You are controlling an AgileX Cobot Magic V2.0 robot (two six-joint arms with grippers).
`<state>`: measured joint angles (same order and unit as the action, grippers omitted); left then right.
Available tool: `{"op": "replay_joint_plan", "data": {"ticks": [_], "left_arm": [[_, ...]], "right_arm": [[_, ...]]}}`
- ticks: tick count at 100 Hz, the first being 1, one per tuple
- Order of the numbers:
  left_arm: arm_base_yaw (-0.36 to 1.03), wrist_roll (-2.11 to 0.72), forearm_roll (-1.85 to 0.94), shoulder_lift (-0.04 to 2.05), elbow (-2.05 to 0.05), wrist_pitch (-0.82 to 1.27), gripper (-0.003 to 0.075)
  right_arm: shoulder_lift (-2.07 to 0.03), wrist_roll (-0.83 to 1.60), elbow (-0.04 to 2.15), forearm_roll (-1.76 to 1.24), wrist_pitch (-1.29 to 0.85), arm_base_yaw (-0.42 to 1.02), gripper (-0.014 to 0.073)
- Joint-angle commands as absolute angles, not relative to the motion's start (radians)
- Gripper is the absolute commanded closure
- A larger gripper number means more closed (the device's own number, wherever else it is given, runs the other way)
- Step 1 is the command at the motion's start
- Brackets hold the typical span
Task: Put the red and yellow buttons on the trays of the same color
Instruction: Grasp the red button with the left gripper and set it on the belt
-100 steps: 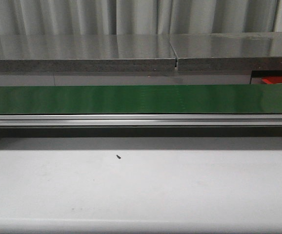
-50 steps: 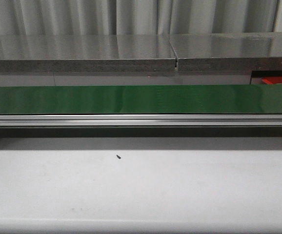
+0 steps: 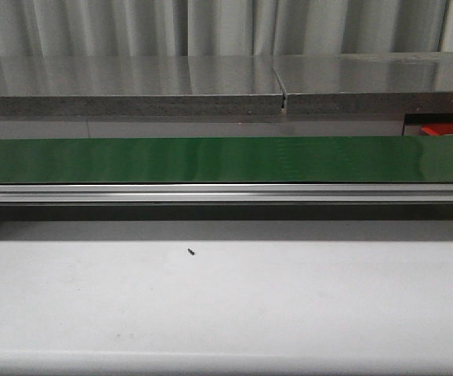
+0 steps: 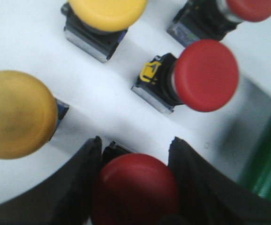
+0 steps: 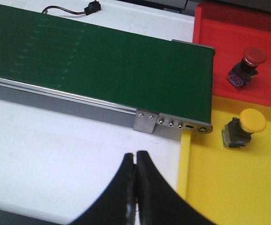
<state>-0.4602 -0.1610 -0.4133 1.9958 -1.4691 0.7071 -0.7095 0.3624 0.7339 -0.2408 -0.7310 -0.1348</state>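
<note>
In the left wrist view my left gripper (image 4: 135,141) has its fingers pressed against both sides of a red button (image 4: 135,187) that rests on the white surface. Around it lie two more red buttons (image 4: 206,75) (image 4: 252,7) and two yellow buttons (image 4: 18,112) (image 4: 107,11). In the right wrist view my right gripper (image 5: 136,154) is shut and empty above the white table, beside the yellow tray (image 5: 238,187). That tray holds a yellow button (image 5: 250,121). The red tray (image 5: 229,28) holds a red button (image 5: 252,58). Neither gripper shows in the front view.
A green conveyor belt (image 3: 226,159) runs across the table on an aluminium frame (image 3: 226,193); its end (image 5: 191,70) meets the two trays. A sliver of the red tray (image 3: 450,128) shows at the far right. A small dark speck (image 3: 190,251) lies on the white table.
</note>
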Motion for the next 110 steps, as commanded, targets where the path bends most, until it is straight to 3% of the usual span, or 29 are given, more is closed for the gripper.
{"op": "replay_joint_plan", "data": {"ticks": [1, 37, 85, 110], "left_arm": [[-0.463, -0.166, -0.442, 1.864, -1.505, 0.691, 0.0739], [-0.345, -0.244, -0.446, 1.680, -1.505, 0.724, 0.0739], [-0.177, -0.269, -0.442, 1.736, -1.468, 0.670, 0.0739], [-0.156, -0.269, -0.432, 1.805, -1.468, 0.669, 0.0738]], "right_arm": [[-0.706, 0.370, 0.761, -0.251, -0.676, -0.135, 0.0711], [-0.706, 0.370, 0.761, -0.251, -0.676, -0.135, 0.0711], [-0.706, 0.370, 0.761, -0.251, -0.676, -0.135, 0.0711], [-0.706, 0.370, 0.761, -0.251, -0.677, -0.135, 0.0711]]}}
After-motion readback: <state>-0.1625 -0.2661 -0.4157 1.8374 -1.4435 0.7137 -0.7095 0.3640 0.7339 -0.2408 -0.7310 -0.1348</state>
